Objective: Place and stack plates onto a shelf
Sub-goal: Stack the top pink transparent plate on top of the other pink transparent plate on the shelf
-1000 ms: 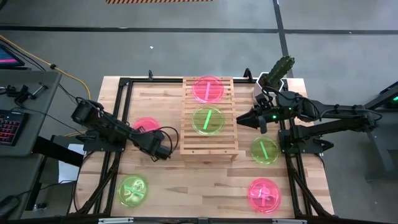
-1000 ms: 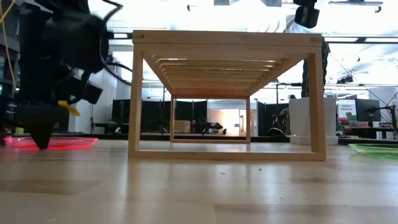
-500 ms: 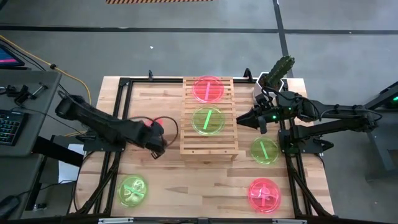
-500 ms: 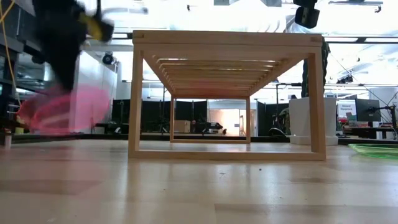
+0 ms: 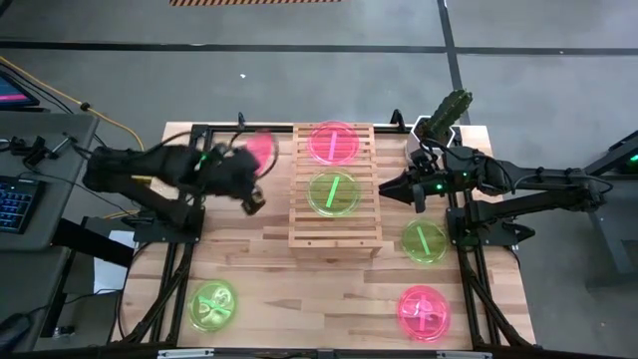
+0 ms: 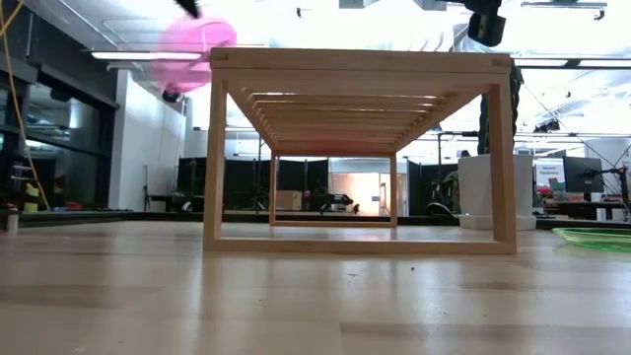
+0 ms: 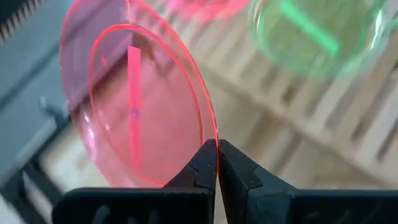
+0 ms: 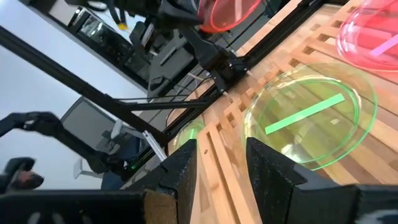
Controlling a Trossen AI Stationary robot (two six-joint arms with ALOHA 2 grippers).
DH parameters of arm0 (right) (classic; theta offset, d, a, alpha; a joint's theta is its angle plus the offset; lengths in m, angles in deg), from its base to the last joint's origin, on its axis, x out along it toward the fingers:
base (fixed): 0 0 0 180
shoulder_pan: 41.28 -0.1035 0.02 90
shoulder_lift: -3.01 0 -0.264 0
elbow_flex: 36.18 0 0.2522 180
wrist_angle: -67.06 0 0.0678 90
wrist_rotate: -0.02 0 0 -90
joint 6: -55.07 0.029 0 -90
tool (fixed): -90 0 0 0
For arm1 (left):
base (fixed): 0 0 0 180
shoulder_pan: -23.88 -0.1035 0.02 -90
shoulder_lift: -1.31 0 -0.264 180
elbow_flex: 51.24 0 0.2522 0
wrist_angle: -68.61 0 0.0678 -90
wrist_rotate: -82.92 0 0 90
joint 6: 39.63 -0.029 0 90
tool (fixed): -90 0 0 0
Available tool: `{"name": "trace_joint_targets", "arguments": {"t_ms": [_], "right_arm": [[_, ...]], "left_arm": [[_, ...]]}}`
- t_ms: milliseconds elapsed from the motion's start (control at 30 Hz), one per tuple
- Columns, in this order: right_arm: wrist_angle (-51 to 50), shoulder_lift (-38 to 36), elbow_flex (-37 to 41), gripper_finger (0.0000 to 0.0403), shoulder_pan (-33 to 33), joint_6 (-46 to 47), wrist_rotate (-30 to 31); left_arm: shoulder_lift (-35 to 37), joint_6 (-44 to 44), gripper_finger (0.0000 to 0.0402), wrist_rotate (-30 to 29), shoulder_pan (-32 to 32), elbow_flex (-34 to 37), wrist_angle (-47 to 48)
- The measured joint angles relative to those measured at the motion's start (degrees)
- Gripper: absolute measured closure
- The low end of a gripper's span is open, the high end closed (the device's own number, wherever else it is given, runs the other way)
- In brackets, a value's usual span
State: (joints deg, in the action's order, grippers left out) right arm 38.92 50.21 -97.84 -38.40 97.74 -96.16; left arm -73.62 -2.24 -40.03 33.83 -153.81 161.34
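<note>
High view: the light wooden tabletop [image 5: 269,289] carries a pale slatted wooden shelf [image 5: 335,227] holding one pink and one green translucent plate [image 5: 333,191]. The left tool [image 5: 251,170] pinches a pink translucent round plate [image 5: 258,152] by its rim, airborne beside the shelf's left edge. The right tool [image 5: 411,188], fingers spread, hovers at the shelf's right edge.

Grey concrete floor [image 5: 319,80] around the table — bright ceiling lights [image 6: 128,55] beyond.
</note>
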Motion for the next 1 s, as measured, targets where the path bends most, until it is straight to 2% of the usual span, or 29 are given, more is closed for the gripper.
{"name": "trace_joint_targets", "arguments": {"t_ms": [133, 267, 433, 567, 733, 1000], "right_arm": [[0.3, 0.0, 0.0, 0.0281, 0.0, 0.5, 0.2], [2.3, 0.0, 0.0, 0.0281, 0.0, 1.0, 1.4], [5.8, 0.0, 0.0, 0.0281, 0.0, 0.9, 3.7], [7.2, 0.0, 0.0, 0.0281, 0.0, 0.8, 4.2], [7.3, 0.0, 0.0, 0.0281, 0.0, 0.8, 4.2], [7.0, 0.0, 0.0, 0.0281, 0.0, 1.0, 4.2]], "left_arm": [[-6.0, -20.1, 0.0401, 0.0, -6.4, -5.7, -8.4], [-12.6, -40.3, 0.0401, 0.9, -11.1, -8.3, -20.4], [-20.5, -55.3, 0.0401, 2.6, -15.4, -9.3, -32.7], [-25.5, -61.4, 0.0401, 3.1, -17.0, -9.3, -37.5], [-29.6, -64.6, 0.0401, 7.3, -17.4, -9.3, -38.1], [-33.2, -66.1, 0.0401, 4.6, -17.4, -9.3, -36.8]]}}
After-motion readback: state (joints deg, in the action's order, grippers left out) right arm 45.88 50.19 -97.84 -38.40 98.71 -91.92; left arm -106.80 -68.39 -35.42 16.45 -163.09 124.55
